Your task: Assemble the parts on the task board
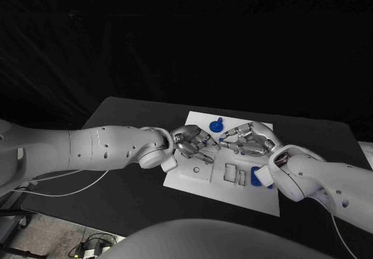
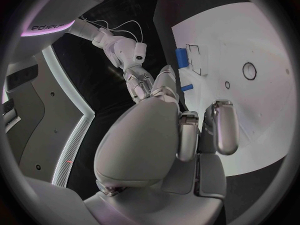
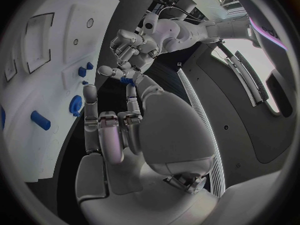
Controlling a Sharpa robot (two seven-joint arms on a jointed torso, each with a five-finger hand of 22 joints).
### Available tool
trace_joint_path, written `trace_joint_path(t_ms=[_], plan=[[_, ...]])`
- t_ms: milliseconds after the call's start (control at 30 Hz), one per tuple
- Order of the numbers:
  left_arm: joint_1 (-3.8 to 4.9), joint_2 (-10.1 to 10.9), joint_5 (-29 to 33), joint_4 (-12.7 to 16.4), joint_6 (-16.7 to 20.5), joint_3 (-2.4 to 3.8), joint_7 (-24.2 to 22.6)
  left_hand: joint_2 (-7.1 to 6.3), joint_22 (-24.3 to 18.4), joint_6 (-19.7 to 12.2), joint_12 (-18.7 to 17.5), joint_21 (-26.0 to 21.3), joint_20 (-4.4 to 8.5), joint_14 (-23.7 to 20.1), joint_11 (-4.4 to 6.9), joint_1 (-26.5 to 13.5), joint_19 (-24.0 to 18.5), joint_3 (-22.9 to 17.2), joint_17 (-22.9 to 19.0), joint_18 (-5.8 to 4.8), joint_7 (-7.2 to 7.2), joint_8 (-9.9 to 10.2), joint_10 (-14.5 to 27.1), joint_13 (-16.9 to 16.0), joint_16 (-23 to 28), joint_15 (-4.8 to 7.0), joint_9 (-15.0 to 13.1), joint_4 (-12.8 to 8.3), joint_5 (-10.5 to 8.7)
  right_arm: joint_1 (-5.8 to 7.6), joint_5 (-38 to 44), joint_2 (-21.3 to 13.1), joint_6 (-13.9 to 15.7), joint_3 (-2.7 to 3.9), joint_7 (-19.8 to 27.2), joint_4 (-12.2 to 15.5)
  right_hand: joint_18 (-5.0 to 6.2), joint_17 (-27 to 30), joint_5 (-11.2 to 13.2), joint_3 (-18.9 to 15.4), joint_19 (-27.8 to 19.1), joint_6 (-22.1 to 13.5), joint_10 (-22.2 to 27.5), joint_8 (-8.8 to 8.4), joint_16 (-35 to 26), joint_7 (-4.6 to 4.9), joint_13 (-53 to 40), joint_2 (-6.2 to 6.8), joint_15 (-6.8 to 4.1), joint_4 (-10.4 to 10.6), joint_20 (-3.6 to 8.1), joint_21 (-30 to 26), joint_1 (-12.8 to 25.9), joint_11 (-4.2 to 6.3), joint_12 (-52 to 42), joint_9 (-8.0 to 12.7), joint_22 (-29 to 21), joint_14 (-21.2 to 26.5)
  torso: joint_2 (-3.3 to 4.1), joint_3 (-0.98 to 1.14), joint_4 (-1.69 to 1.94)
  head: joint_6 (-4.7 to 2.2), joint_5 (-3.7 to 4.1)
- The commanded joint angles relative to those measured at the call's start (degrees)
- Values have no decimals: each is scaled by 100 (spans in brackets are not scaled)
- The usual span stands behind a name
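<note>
While both hands hover over the board | left hand: fingers curled, grip cannot be told | right hand: pinches a blue part

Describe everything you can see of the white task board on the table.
The task board is a flat white rectangular plate lying slightly askew on the black table. Its face has rectangular recesses and small round holes. Blue parts sit on it near the far edge and right side. The left hand and right hand are over its middle.
</note>
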State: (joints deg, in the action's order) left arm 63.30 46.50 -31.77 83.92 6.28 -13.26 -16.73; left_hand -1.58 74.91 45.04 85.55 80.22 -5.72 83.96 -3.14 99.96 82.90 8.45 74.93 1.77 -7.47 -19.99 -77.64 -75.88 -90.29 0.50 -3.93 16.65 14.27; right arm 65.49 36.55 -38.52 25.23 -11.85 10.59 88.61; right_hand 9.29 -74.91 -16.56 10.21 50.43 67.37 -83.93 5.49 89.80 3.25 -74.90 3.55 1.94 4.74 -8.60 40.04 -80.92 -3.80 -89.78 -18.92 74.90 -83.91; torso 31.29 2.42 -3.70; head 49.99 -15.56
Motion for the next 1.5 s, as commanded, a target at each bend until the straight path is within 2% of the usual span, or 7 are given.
trace_joint_path(t_ms=[33,300,600,767,933,1333,1500], plan=[[-11,-25,414,4,383,4,-150,84,1189,6,6,39,-25,604,38,-38,27,44,1507,65,-32,-45,-305,-536,29,-15,-10,1,-25,-4,-373,1,-154,2,118,59,52,-1509,-44,-6,-48,24,-607,-5,20,21,-1510,12,36,-33,4,-34,-51,-31,-22,-9,171,-609,0,-1,0,1,-17],[-42,-43,1101,44,505,4,-390,175,1204,157,108,83,-23,604,63,-32,66,61,1507,55,5,-143,-500,-709,29,-3,-32,-14,-31,-4,-656,-13,-238,2,144,120,58,-1509,-49,-7,-89,25,-607,-9,20,25,-1510,10,40,-35,1,-76,-54,-35,-22,-9,161,-609,-1,-1,1,1,-81],[-76,-34,1469,68,371,4,-549,182,1207,432,198,90,24,604,139,60,78,114,1507,54,97,-253,-688,-870,29,57,-43,-28,-15,-4,-724,-15,-247,2,176,119,63,-1509,-56,-8,-131,28,-607,-13,20,30,-1510,6,46,-37,-4,-116,-58,-40,-22,-8,152,-609,-2,-1,0,1,-71],[-87,-40,1509,68,168,4,-625,144,1214,581,243,107,57,604,177,90,94,177,1507,49,136,-258,-790,-958,29,90,-28,-17,-96,-4,-735,-10,-242,2,191,121,64,-1509,-56,-8,-137,27,-607,-14,20,31,-1510,5,46,-37,-5,-122,-57,-40,-22,-8,151,-609,0,0,-1,1,-71],[-94,-61,1543,60,129,4,-719,158,1227,667,265,143,74,604,199,87,122,207,1507,39,164,-240,-841,-1004,29,108,-16,-12,-167,-4,-738,-13,-288,2,176,129,63,-1509,-56,-6,-147,29,-607,-16,20,32,-1510,0,50,-40,-8,-124,-63,-44,-22,-8,151,-609,0,-1,-1,1,-68],[-102,-82,1884,42,150,4,-852,299,1239,924,300,178,118,604,250,49,151,236,1507,30,218,-159,-926,-1081,29,154,6,-3,-170,-3,-690,-25,-474,2,68,140,60,-1509,-57,-5,-141,29,-607,-19,20,34,-1510,-3,53,-44,-10,-111,-69,-46,-22,-7,156,-609,-1,1,1,1,-71],[-105,-86,1946,40,127,4,-885,366,1244,1205,332,190,142,604,272,63,161,260,1507,26,243,-114,-997,-1152,29,175,1,-16,-156,-3,-634,-23,-514,1,30,140,61,-1509,-58,-4,-150,28,-607,-22,20,35,-1510,-5,54,-47,-11,-118,-74,-48,-22,-7,154,-609,0,-1,2,1,-65]])
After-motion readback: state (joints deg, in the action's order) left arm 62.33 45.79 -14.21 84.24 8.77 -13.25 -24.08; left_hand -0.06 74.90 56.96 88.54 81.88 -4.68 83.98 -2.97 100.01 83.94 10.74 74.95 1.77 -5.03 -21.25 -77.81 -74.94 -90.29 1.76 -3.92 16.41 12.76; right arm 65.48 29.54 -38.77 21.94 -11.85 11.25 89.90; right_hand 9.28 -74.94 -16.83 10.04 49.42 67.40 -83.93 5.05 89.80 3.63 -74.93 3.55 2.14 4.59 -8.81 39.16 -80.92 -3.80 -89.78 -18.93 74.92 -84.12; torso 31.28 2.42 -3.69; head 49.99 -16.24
